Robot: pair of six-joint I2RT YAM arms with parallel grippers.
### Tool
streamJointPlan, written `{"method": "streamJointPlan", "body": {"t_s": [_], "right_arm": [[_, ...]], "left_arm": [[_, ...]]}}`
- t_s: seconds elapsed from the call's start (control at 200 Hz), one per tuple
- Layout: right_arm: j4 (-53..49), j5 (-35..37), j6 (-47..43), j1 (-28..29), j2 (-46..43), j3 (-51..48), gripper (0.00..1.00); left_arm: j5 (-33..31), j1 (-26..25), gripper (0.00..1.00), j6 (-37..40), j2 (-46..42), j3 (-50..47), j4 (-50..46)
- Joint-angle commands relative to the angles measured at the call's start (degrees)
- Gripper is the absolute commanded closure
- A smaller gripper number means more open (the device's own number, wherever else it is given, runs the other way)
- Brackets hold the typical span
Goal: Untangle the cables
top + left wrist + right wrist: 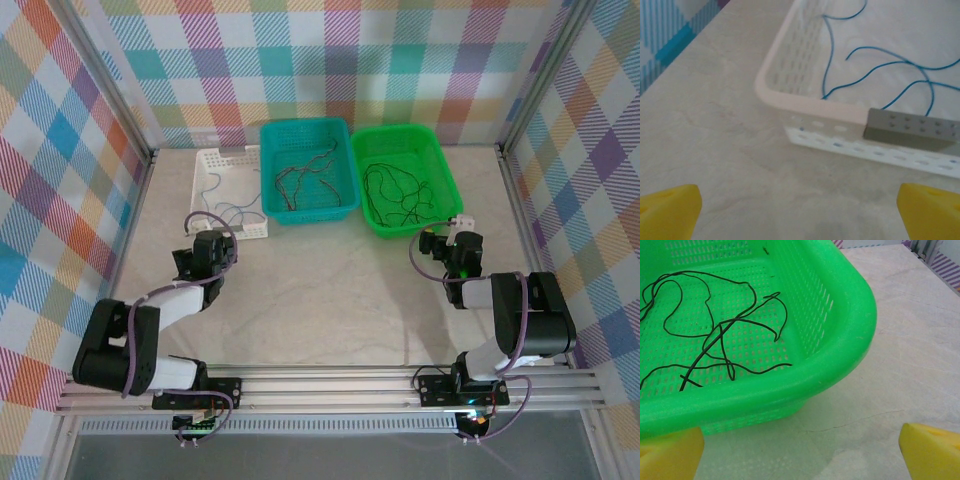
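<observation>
Blue cables (pixel 880 52) are contained in the white basket (pixel 805 107), black cables (pixel 715 340) in the green basket (pixel 850 315). The left gripper (pixel 800 212) and right gripper (pixel 800 452) are spread wide, with nothing gripped.

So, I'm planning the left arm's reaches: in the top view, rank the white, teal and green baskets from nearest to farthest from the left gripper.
1. White basket: just ahead of the left gripper, at the left end of the row.
2. Teal basket: middle of the row.
3. Green basket: right end, on the right arm's side.
</observation>
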Motion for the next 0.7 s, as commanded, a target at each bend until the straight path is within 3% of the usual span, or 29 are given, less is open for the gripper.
{"method": "streamJointPlan", "body": {"t_s": [0.0, 0.09, 0.14, 0.185, 0.695], "right_arm": [[3.19, -1.12, 0.5, -0.05, -0.01, 0.1, 0.0], [3.16, -1.09, 0.44, -0.06, -0.01, 0.1, 0.0], [3.11, -1.14, 0.53, -0.05, -0.01, 0.17, 0.0], [3.11, -1.13, 0.49, -0.05, -0.04, 0.19, 0.0], [2.15, -0.77, 0.75, -0.05, -0.01, 0.72, 0.0]], "left_arm": [[5.73, 1.32, 0.0, 4.0, 2.63, 0.01, 12.03], [8.52, 2.9, 0.0, 4.27, 6.98, -3.96, 24.21], [11.41, 2.84, 0.0, 5.49, 9.24, -2.12, 21.77], [13.35, 3.2, 0.0, 6.0, 11.28, -3.0, 26.26], [15.35, 4.24, 0.0, 5.48, 10.59, -3.1, 25.14]]}}
